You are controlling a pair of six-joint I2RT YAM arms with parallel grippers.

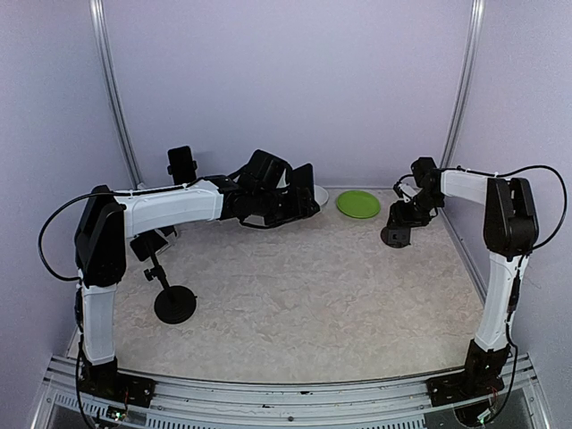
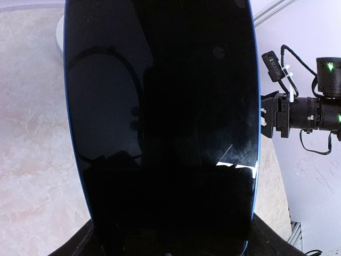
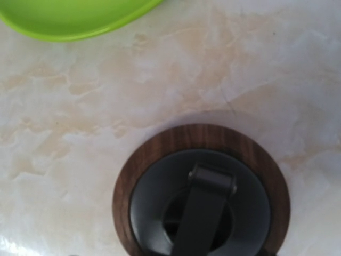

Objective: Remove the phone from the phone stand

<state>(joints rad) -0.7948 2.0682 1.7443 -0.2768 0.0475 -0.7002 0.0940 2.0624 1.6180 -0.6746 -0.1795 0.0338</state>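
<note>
The phone [image 2: 160, 133] is a glossy black slab with a thin blue edge, clamped across its width by the left fingers [image 1: 297, 192]. How wide the right fingers [image 1: 399, 219] stand cannot be told.

Robotics lab cell: plain lilac walls [image 1: 286, 80], aluminium rails [image 1: 268, 393], bolted arms [image 1: 170, 206].
</note>
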